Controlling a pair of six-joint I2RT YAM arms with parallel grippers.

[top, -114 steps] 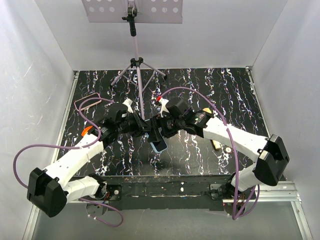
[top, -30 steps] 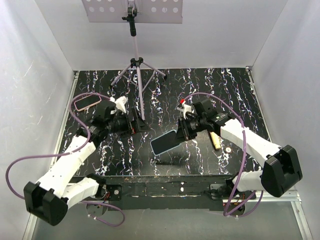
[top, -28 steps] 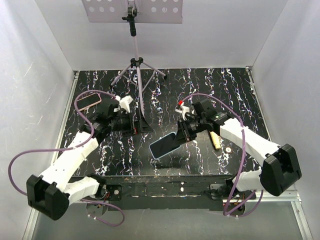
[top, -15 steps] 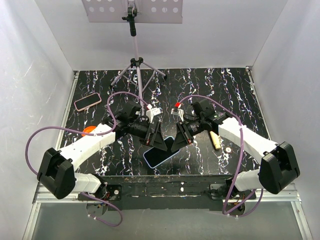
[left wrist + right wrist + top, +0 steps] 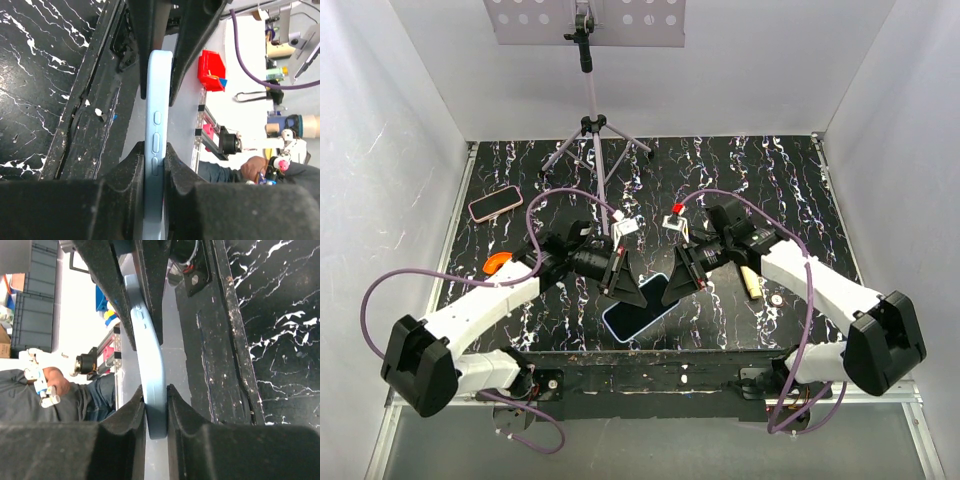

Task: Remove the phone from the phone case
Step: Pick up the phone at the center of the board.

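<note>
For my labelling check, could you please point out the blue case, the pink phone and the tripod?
blue case (image 5: pixel 631 318): top view, dark face near its free end.
pink phone (image 5: pixel 495 204): top view, middle of its face.
tripod (image 5: pixel 592 125): top view, hub where legs meet.

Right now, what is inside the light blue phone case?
A dark face fills the light blue phone case, gripped by the left pincer and right pincer. Whether it is a phone cannot be seen; wrist views show only its edge.
</note>
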